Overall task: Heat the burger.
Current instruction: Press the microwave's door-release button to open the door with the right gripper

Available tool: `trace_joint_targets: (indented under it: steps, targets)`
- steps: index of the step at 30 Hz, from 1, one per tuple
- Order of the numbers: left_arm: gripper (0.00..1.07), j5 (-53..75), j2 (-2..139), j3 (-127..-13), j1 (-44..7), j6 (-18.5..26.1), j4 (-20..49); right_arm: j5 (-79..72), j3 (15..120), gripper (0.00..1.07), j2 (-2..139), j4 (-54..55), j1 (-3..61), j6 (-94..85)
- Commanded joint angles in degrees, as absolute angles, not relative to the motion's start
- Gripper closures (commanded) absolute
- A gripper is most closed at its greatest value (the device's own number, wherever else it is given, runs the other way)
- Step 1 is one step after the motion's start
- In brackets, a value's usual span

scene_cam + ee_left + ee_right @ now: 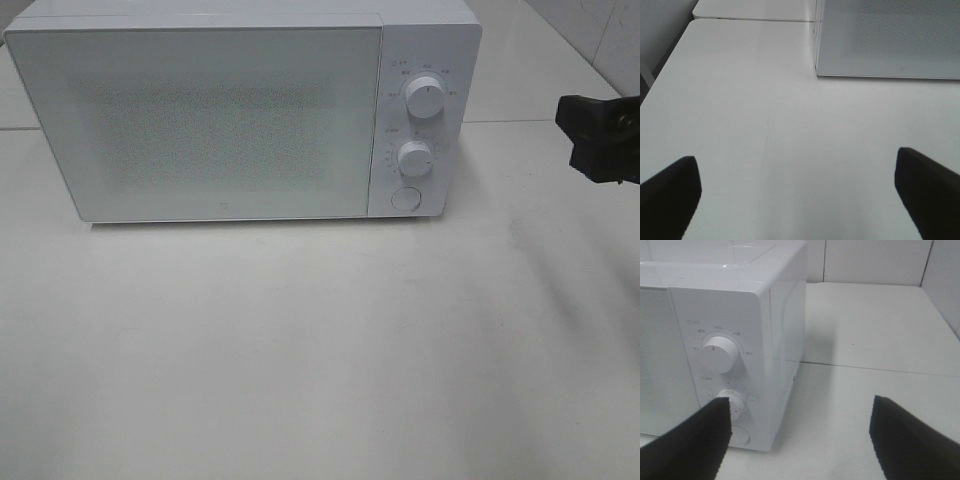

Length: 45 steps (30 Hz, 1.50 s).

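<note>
The burger is out of view in every frame. A white microwave stands at the back of the table with its door shut, and its frosted door hides the inside. It has an upper knob, a lower knob and a round button on its right panel. My right gripper hovers to the right of the microwave, open and empty; in the right wrist view its fingers frame the panel's corner. My left gripper is open and empty over bare table, with the microwave's left front corner ahead of it.
The white table spreads in front of the microwave. A seam crosses the tabletop to the right of the microwave. A tiled wall rises behind. The table's left edge shows in the left wrist view.
</note>
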<state>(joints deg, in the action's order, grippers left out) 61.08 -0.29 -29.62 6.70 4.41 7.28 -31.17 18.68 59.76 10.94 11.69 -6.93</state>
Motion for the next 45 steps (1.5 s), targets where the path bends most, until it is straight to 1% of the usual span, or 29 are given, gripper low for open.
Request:
trace_joint_targets:
  steps: [1, 9, 11, 15, 16, 17, 18, 19, 20, 21, 22, 23, 25, 26, 27, 28, 30, 34, 37, 38, 39, 40, 45]
  targets:
    - [0.09, 61.2, -1.4, -29.6, 6.9, 4.1, 7.6, -39.0, 15.8, 0.31, 59.5, 16.8, 11.5, -12.3]
    - [0.09, 61.2, -1.4, -29.6, 6.9, 4.1, 7.6, -42.0, 14.7, 0.31, 60.9, 17.5, 11.5, -12.3]
    - [0.09, 61.2, -1.4, -29.6, 6.9, 4.1, 7.6, -45.3, 14.7, 0.31, 66.7, 17.6, 11.5, -12.0]
    - [0.09, 61.2, -1.4, -29.6, 6.9, 4.1, 7.6, -48.8, 14.7, 0.31, 70.8, 19.5, 12.4, -11.1]
    - [0.09, 61.2, -1.4, -29.6, 6.9, 4.1, 7.6, -50.0, 14.7, 0.31, 71.9, 21.0, 13.2, -11.3]
    - [0.09, 61.2, -1.4, -29.6, 6.9, 4.1, 7.6, -52.9, 14.7, 0.31, 73.9, 24.4, 15.6, -12.5]
    - [0.09, 61.2, -1.4, -29.6, 6.9, 4.1, 7.6, -52.9, 14.7, 0.31, 73.9, 24.4, 15.6, -12.5]
    - [0.09, 61.2, -1.4, -29.6, 6.9, 4.1, 7.6, -54.5, 14.7, 0.31, 74.9, 26.1, 17.1, -13.6]
    - [0.09, 61.2, -1.4, -29.6, 6.9, 4.1, 7.6, -58.2, 14.7, 0.31, 76.7, 29.2, 20.1, -15.4]
    - [0.09, 61.2, -1.4, -29.6, 6.9, 4.1, 7.6, -58.2, 14.7, 0.31, 76.7, 29.2, 20.1, -15.4]
    - [0.09, 61.2, -1.4, -29.6, 6.9, 4.1, 7.6, -61.5, 14.7, 0.31, 78.6, 31.6, 23.3, -16.1]
    - [0.09, 61.2, -1.4, -29.6, 6.9, 4.1, 7.6, -61.5, 14.7, 0.31, 78.6, 31.6, 23.3, -16.1]
    - [0.09, 61.2, -1.4, -29.6, 6.9, 4.1, 7.6, -65.3, 14.7, 0.31, 81.6, 34.2, 27.0, -16.0]
    - [0.09, 61.2, -1.4, -29.6, 6.9, 4.1, 7.6, -65.3, 14.7, 0.31, 81.6, 34.2, 27.0, -16.0]
    - [0.09, 61.2, -1.4, -29.6, 6.9, 4.1, 7.6, -67.6, 14.7, 0.31, 83.5, 35.4, 28.9, -16.0]
    - [0.09, 61.2, -1.4, -29.6, 6.9, 4.1, 7.6, -67.6, 14.7, 0.31, 83.5, 35.4, 28.9, -16.0]
    - [0.09, 61.2, -1.4, -29.6, 6.9, 4.1, 7.6, -71.6, 14.7, 0.31, 86.2, 35.5, 31.7, -15.4]
    - [0.09, 61.2, -1.4, -29.6, 6.9, 4.1, 7.6, -74.5, 14.7, 0.31, 89.0, 35.8, 33.9, -14.1]
    - [0.09, 61.2, -1.4, -29.6, 6.9, 4.1, 7.6, -76.3, 15.0, 0.31, 91.2, 38.9, 36.2, -13.3]
    - [0.09, 61.2, -1.4, -29.6, 6.9, 4.1, 7.6, -78.2, 15.1, 0.31, 92.5, 41.0, 38.0, -13.3]
    - [0.09, 61.2, -1.4, -29.6, 6.9, 4.1, 7.6, -78.2, 15.1, 0.31, 92.5, 41.0, 38.0, -13.3]
    - [0.09, 61.2, -1.4, -29.6, 6.9, 4.1, 7.6, -79.3, 15.6, 0.31, 93.9, 43.1, 39.8, -13.3]
    - [0.09, 61.2, -1.4, -29.6, 6.9, 4.1, 7.6, -80.1, 17.2, 0.31, 96.2, 46.5, 42.7, -13.6]
